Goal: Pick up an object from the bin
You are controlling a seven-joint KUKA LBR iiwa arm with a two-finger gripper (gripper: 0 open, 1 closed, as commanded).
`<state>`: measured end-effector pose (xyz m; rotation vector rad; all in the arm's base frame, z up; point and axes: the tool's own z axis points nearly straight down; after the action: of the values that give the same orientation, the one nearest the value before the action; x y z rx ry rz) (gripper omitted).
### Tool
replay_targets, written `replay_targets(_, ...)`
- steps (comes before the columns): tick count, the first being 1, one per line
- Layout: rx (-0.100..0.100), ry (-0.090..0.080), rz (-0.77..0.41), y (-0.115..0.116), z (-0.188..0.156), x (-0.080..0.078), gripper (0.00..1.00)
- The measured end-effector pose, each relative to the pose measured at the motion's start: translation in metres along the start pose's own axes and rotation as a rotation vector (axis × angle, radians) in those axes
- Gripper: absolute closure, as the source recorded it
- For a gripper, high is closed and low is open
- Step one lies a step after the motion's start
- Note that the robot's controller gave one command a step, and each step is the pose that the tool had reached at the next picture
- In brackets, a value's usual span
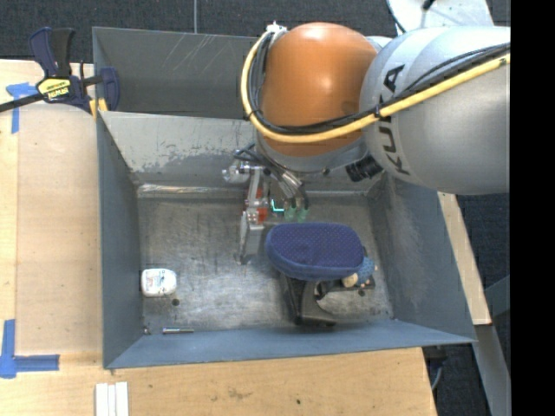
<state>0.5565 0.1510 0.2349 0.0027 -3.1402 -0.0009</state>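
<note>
My gripper [249,230] hangs below the arm's wrist over the middle of the bin floor, toward the back wall. Just right of it lies a blue oval thing with a textured top [314,246], resting on a dark, blocky thing [310,303] at the front right of the bin. The gripper's lower end is beside the blue oval's left edge; I cannot tell whether they touch. Nothing shows held in the gripper. A small white packet with a blue mark [158,281] lies alone at the front left.
A thin dark sliver [178,328] lies against the front wall near the left corner. Bare floor stretches between the white packet and the gripper. The arm's orange cover and cables hide the bin's back right.
</note>
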Motion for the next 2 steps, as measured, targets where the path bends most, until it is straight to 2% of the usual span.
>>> replay_targets(1, 0.004, 0.004, -0.074, -0.070, 0.097, 0.002, 0.00)
replay_targets(2, -0.001, -0.008, -0.065, -0.118, 0.146, -0.044, 0.00)
